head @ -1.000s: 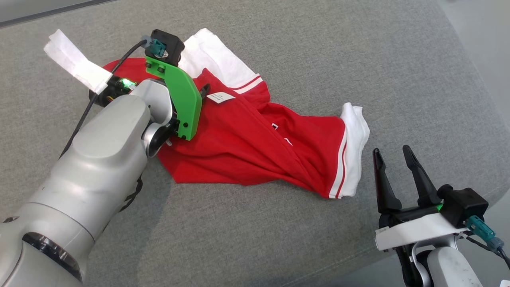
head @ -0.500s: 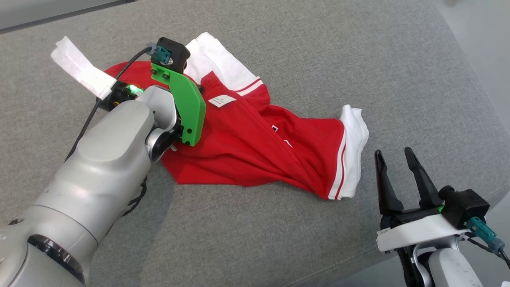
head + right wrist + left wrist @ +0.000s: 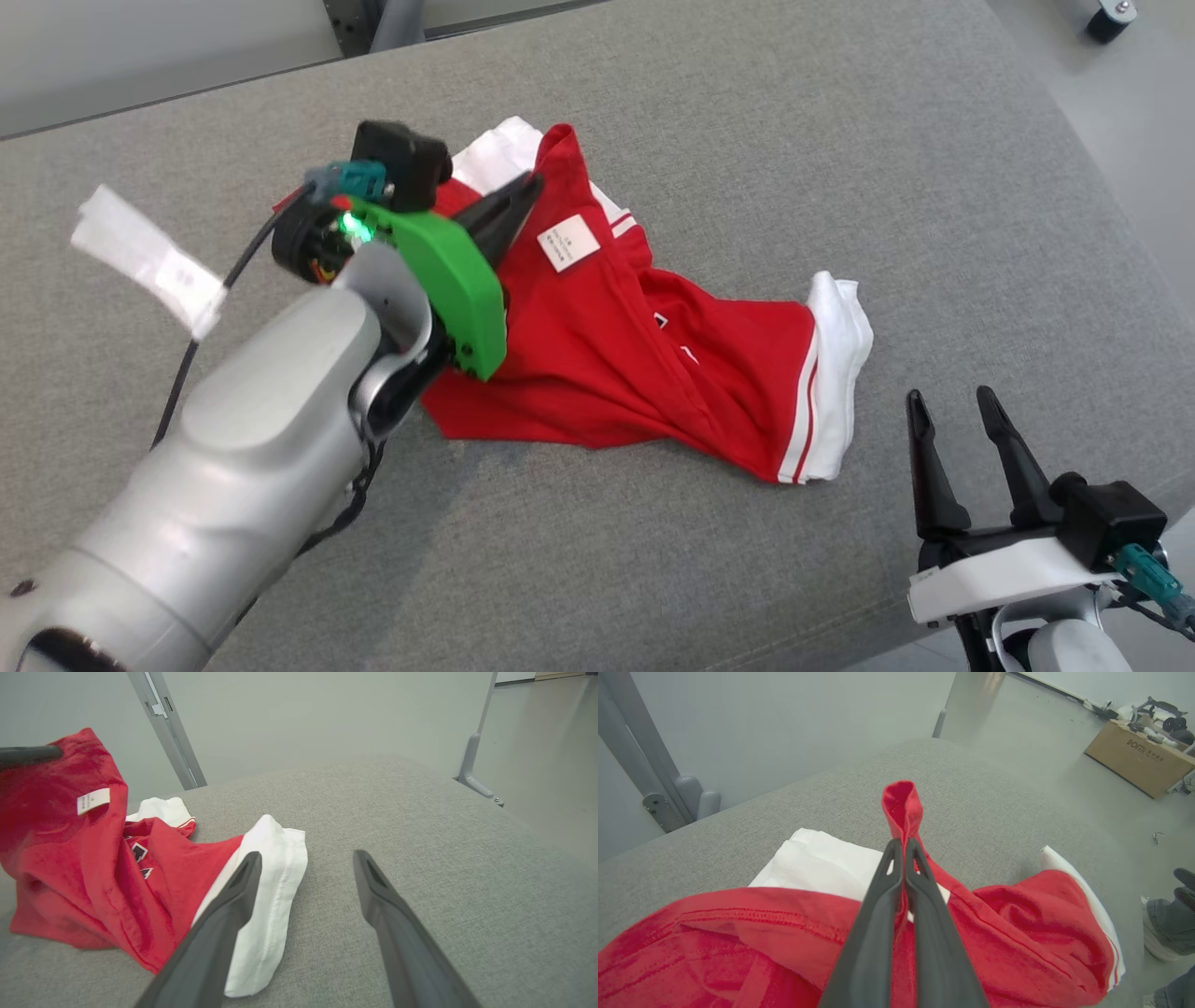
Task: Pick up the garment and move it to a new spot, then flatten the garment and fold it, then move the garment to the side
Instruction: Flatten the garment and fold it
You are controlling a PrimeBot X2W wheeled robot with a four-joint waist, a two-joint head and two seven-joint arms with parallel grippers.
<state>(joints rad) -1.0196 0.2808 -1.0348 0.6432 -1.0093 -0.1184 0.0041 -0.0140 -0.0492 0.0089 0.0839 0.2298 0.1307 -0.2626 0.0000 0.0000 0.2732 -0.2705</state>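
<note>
At the left of the head view, the robot's pale left arm stretches up and across a grey fabric surface. Beyond a green bracket, the left gripper has its jaws pinched together on a fold of a red T-shirt with white sleeves. The left wrist view shows a loop of red cloth poking out above the closed dark fingers. The pinched part, next to a white label, stands up off the surface in a peak. The rest of the shirt lies crumpled across the middle of the frame, with one white sleeve trailing to the right. At the lower right, the right gripper sits near that sleeve but apart from it, its jaws wide apart and holding nothing.

The step in hand appears to be the flattening of the crumpled shirt where it lies. To do it well, the left arm should probably rise slowly and straight so the thin pinch does not slip. It need only go high enough to lay the pinched edge open, while the trailing sleeve stays on the surface.
</note>
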